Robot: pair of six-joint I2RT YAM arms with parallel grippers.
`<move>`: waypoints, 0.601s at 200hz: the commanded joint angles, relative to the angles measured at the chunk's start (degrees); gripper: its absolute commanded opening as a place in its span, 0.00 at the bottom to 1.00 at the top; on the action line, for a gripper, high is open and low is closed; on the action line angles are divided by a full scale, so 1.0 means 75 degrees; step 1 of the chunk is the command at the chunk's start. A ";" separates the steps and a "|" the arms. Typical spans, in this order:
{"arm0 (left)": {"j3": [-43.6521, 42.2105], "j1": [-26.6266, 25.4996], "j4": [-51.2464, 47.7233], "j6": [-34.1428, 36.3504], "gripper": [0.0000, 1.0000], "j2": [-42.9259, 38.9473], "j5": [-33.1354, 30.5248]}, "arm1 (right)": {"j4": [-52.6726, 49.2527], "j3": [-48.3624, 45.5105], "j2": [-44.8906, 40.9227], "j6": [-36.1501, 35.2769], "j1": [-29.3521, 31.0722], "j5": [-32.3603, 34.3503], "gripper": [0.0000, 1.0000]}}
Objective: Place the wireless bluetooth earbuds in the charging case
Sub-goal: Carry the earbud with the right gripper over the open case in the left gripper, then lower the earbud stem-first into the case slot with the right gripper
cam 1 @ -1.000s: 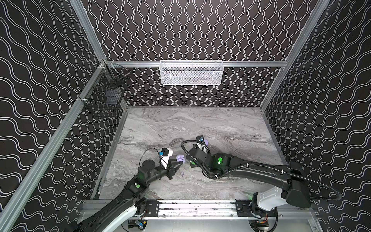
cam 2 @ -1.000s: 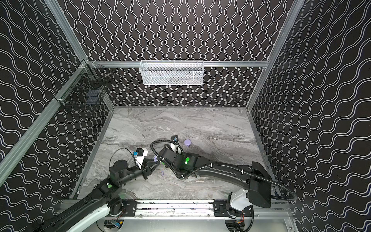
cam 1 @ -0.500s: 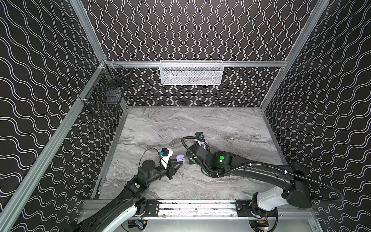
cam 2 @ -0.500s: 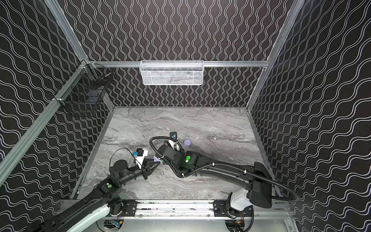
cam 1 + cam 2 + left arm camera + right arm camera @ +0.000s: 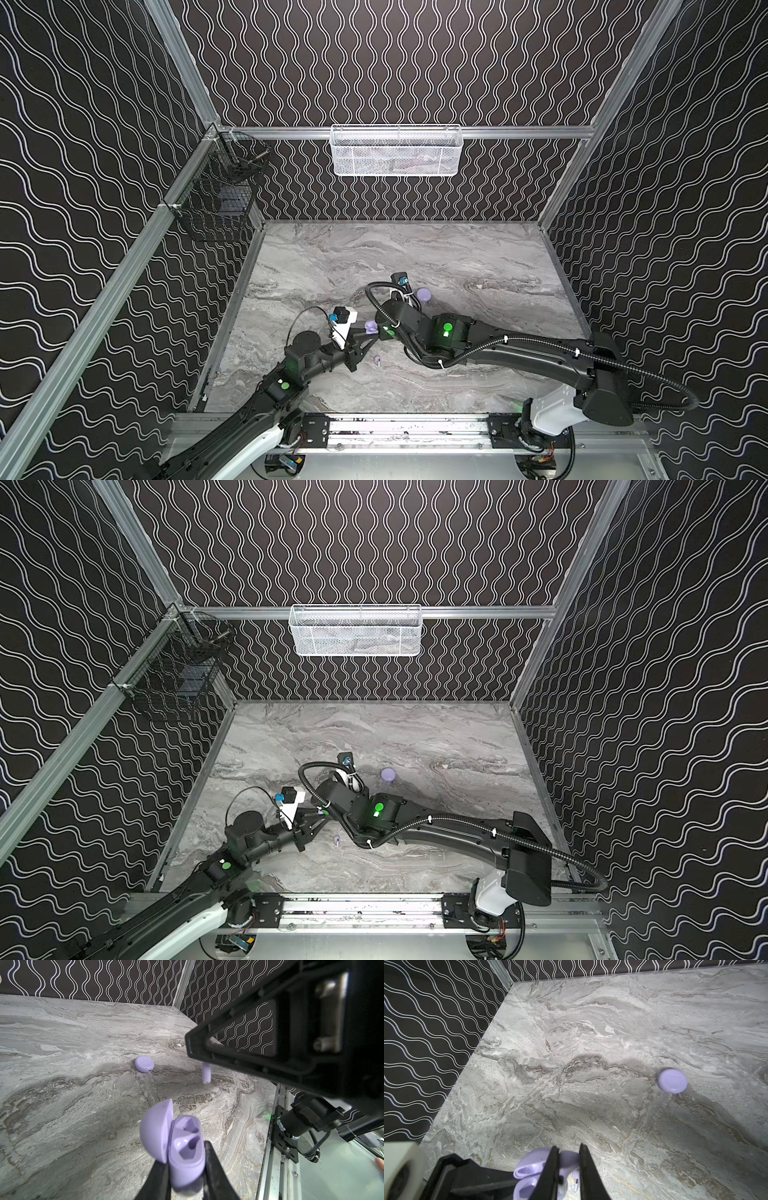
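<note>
While the left gripper (image 5: 187, 1159) is clamped on the open case (image 5: 176, 1147), the right gripper (image 5: 569, 1154) pinches an earbud (image 5: 206, 1074) close by the case, not yet in it. A closed case (image 5: 423, 294) lies beyond the right gripper, and a loose earbud (image 5: 377, 360) lies near the left gripper.

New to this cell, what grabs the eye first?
The open lavender case, both sockets empty, clamped in the left end effector left of centre. Close by, the right end effector pinches an earbud, stem hanging down. A closed case sits farther back on the table; a loose earbud lies nearer the front.
</note>
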 commanded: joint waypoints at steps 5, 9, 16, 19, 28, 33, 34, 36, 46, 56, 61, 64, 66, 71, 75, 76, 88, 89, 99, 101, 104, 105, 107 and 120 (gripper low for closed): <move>0.0011 0.0026 0.0303 -0.0066 0.16 -0.0026 -0.0031 | 0.0290 0.0063 0.0077 0.0004 0.0045 -0.0057 0.17; 0.0011 0.0017 0.0308 -0.0067 0.16 -0.0025 -0.0040 | 0.0312 0.0057 0.0075 0.0010 0.0056 -0.0070 0.18; 0.0011 0.0020 0.0315 -0.0072 0.16 -0.0010 -0.0043 | 0.0326 0.0048 0.0084 0.0006 0.0067 -0.0054 0.18; 0.0011 0.0019 0.0316 -0.0077 0.16 0.0001 -0.0041 | 0.0342 0.0045 0.0081 0.0010 0.0074 -0.0051 0.17; 0.0023 0.0017 0.0320 -0.0085 0.16 0.0012 -0.0032 | 0.0400 0.0016 0.0091 -0.0001 0.0095 -0.0063 0.17; 0.0023 0.0017 0.0309 -0.0075 0.16 0.0010 -0.0037 | 0.0408 0.0010 0.0091 -0.0010 0.0102 -0.0063 0.17; 0.0023 0.0017 0.0308 -0.0076 0.16 0.0021 -0.0040 | 0.0409 0.0004 0.0091 0.0000 0.0097 -0.0063 0.17; 0.0023 0.0017 0.0308 -0.0080 0.16 0.0000 -0.0042 | 0.0409 0.0000 0.0097 0.0005 0.0108 -0.0074 0.17; 0.0023 0.0017 0.0270 -0.0067 0.16 -0.0026 -0.0072 | 0.0444 -0.0011 0.0104 -0.0001 0.0125 -0.0089 0.18; 0.0013 0.0017 0.0250 -0.0066 0.16 -0.0084 -0.0090 | 0.0468 -0.0013 0.0125 0.0000 0.0144 -0.0126 0.17; 0.0011 0.0020 0.0248 -0.0071 0.16 -0.0090 -0.0099 | 0.0468 -0.0013 0.0141 0.0007 0.0139 -0.0125 0.17; 0.0011 0.0023 0.0238 -0.0056 0.16 -0.0096 -0.0101 | 0.0468 -0.0013 0.0147 0.0016 0.0145 -0.0131 0.18; 0.0011 0.0022 0.0235 -0.0055 0.16 -0.0102 -0.0101 | 0.0468 -0.0013 0.0146 0.0017 0.0152 -0.0132 0.18; 0.0011 0.0017 0.0236 -0.0060 0.16 -0.0104 -0.0104 | 0.0479 -0.0025 0.0155 0.0016 0.0157 -0.0148 0.18; 0.0011 0.0020 0.0231 -0.0056 0.16 -0.0108 -0.0113 | 0.0480 -0.0027 0.0161 0.0022 0.0164 -0.0154 0.18; 0.0011 0.0019 0.0228 -0.0055 0.16 -0.0114 -0.0113 | 0.0480 -0.0026 0.0161 0.0022 0.0163 -0.0155 0.18; 0.0023 0.0017 0.0217 -0.0069 0.16 -0.0091 -0.0116 | 0.0474 -0.0036 0.0204 0.0036 0.0172 -0.0168 0.17; 0.0023 0.0017 0.0227 -0.0068 0.16 -0.0094 -0.0115 | 0.0477 -0.0036 0.0200 0.0035 0.0165 -0.0174 0.17; 0.0023 0.0014 0.0232 -0.0058 0.16 -0.0096 -0.0113 | 0.0504 -0.0072 0.0212 0.0046 0.0183 -0.0186 0.18; 0.0023 0.0017 0.0233 -0.0061 0.16 -0.0097 -0.0113 | 0.0512 -0.0078 0.0218 0.0046 0.0176 -0.0193 0.18; 0.0023 0.0011 0.0228 -0.0061 0.16 -0.0089 -0.0113 | 0.0514 -0.0083 0.0209 0.0047 0.0175 -0.0192 0.17; 0.0023 0.0014 0.0227 -0.0052 0.16 -0.0099 -0.0113 | 0.0515 -0.0089 0.0214 0.0052 0.0174 -0.0192 0.17; 0.0023 0.0017 0.0229 -0.0054 0.16 -0.0094 -0.0113 | 0.0515 -0.0094 0.0218 0.0059 0.0180 -0.0200 0.17; 0.0023 0.0017 0.0206 -0.0043 0.16 -0.0115 -0.0125 | 0.0537 -0.0130 0.0230 0.0068 0.0174 -0.0225 0.18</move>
